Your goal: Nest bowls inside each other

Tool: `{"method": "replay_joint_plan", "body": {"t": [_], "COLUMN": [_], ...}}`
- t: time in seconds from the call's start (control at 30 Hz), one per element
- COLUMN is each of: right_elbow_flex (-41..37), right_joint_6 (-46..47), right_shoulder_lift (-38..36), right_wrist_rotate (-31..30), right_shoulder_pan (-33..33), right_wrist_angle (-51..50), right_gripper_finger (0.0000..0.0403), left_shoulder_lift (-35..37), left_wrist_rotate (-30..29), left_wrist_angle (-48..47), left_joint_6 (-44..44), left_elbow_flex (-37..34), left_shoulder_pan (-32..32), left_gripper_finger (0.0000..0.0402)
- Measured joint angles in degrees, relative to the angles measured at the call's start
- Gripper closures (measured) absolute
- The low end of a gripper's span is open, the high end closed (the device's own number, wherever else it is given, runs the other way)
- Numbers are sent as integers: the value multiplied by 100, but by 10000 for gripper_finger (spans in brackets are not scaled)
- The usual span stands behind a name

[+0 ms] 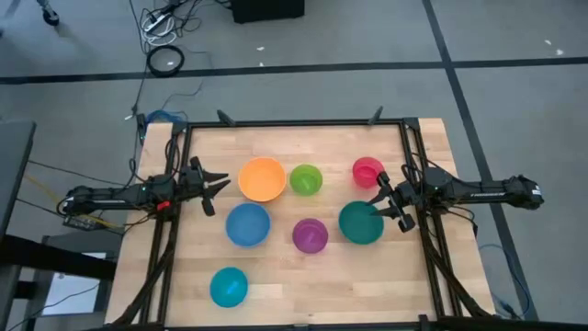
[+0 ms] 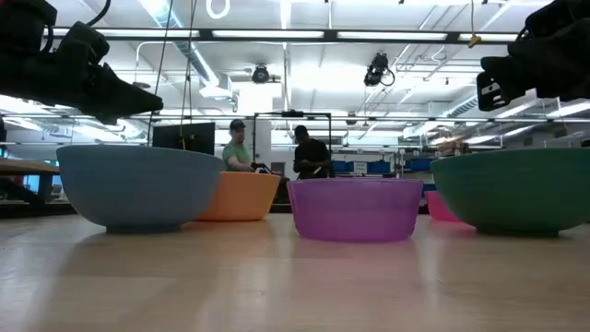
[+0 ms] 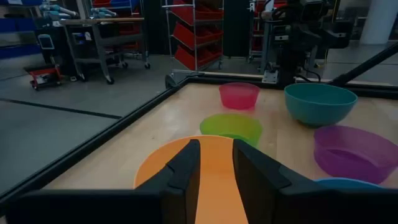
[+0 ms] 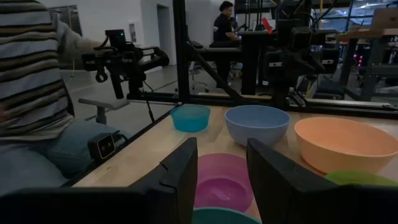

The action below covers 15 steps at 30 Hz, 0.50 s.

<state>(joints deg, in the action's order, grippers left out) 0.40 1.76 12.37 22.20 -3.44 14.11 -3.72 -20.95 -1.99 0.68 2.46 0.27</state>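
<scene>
Seven bowls stand apart, each upright on its base on the wooden table (image 1: pixel 312 280): orange (image 1: pixel 262 179), lime green (image 1: pixel 306 179), pink-red (image 1: pixel 367 171), blue (image 1: pixel 247 224), purple (image 1: pixel 310 235), dark teal (image 1: pixel 360 222) and cyan (image 1: pixel 229 286). My left gripper (image 1: pixel 219 189) hovers open at the table's left edge, just left of the orange bowl (image 3: pixel 186 162). My right gripper (image 1: pixel 378 195) hovers open at the right edge, over the dark teal bowl's rim (image 4: pixel 224 216) and next to the pink-red bowl. Neither gripper holds anything.
A black frame (image 1: pixel 294 123) runs along the table's edges. Bare wood lies at the near right (image 1: pixel 367 285). A person in a striped sleeve (image 4: pixel 31 68) sits beyond the table, and other people (image 2: pixel 238 148) stand in the room behind.
</scene>
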Motion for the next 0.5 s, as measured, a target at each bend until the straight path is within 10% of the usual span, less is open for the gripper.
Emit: {"method": "replay_joint_plan", "body": {"t": [0.5], "right_elbow_flex": [0], "right_joint_6": [1], "right_shoulder_lift": [0], "right_wrist_rotate": [-2], "right_shoulder_pan": [0], "right_wrist_angle": [-1], "right_gripper_finger": [274], "left_shoulder_lift": [-1], "left_wrist_rotate": [-54], "left_wrist_angle": [50], "left_joint_6": [-997], "left_elbow_flex": [-1], "left_shoulder_pan": [9], "left_gripper_finger": [298]}}
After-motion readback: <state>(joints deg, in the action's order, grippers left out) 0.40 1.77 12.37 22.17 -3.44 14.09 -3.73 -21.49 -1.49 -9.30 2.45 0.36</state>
